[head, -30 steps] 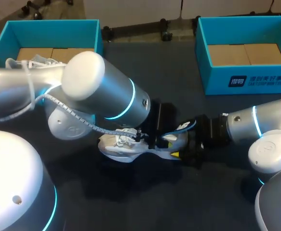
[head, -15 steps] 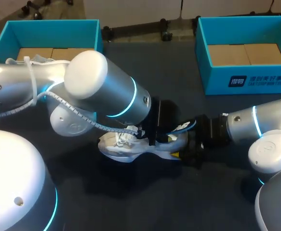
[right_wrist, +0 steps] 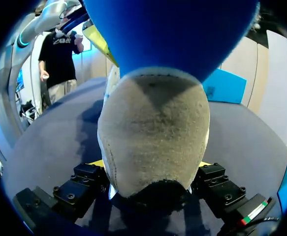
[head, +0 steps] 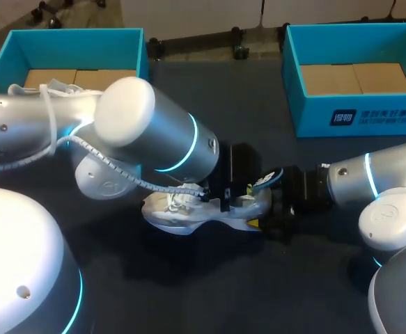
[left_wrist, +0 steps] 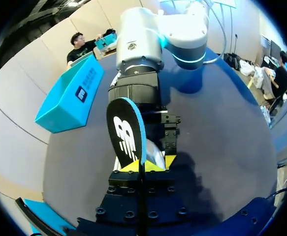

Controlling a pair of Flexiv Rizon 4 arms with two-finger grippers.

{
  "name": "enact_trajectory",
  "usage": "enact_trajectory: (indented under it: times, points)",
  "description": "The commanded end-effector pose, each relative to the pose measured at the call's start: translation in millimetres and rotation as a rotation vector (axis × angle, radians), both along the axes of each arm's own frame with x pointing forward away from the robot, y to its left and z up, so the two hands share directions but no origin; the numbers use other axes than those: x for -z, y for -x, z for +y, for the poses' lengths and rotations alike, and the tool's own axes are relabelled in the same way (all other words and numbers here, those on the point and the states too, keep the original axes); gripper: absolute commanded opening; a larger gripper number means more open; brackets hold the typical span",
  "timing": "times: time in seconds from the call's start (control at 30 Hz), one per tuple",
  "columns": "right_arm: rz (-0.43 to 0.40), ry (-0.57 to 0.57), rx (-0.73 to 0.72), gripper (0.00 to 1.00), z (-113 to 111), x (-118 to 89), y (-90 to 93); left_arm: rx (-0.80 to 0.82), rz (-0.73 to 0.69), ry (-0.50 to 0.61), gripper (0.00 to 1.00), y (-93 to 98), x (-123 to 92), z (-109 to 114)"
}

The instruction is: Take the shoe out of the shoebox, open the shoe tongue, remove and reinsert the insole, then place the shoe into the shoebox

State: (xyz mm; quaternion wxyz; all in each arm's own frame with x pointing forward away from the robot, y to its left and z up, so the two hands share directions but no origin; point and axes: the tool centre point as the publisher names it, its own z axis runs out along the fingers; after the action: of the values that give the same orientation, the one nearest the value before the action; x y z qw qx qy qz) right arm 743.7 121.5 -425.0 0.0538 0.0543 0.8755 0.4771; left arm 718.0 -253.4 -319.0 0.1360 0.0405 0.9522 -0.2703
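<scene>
A white and grey shoe (head: 189, 211) lies on the dark table between my two arms. Its heel (right_wrist: 155, 132) fills the space between my right gripper's fingers (right_wrist: 84, 184), which press it from both sides near the table; my right gripper (head: 258, 221) is shut on it. The dark insole (left_wrist: 126, 135), blue-edged with a white logo, stands up out of the shoe's heel end. My left gripper (left_wrist: 143, 165) comes from above and is shut on the insole's edge. In the head view the insole (head: 266, 180) pokes up beside my left gripper (head: 241, 193). My left arm hides part of the shoe's opening.
A teal shoebox (head: 70, 45) stands at the back left with something white (head: 56, 89) inside it. A second teal shoebox (head: 356, 42) sits at the back right, also seen as the teal box (left_wrist: 72, 96) beside my right arm. Bare dark table (head: 258, 292) lies in front.
My left gripper has closed its fingers onto the insole at the shoe's heel. The right arm and the shoe have stayed put.
</scene>
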Motion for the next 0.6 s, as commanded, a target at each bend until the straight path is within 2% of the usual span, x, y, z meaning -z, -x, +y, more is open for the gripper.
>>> enact_trajectory:
  times: [0.03,0.37,0.6]
  points:
    - [0.000,0.003,0.001,0.00,2,1,0.3,0.002,0.010,0.031,0.00,2.9,4,4]
    - [0.000,0.003,0.001,0.00,2,1,0.3,0.030,0.038,0.098,0.00,11.5,-16,9]
    - [0.000,0.003,0.001,0.00,2,1,0.3,0.092,0.109,0.125,0.00,22.0,-17,6]
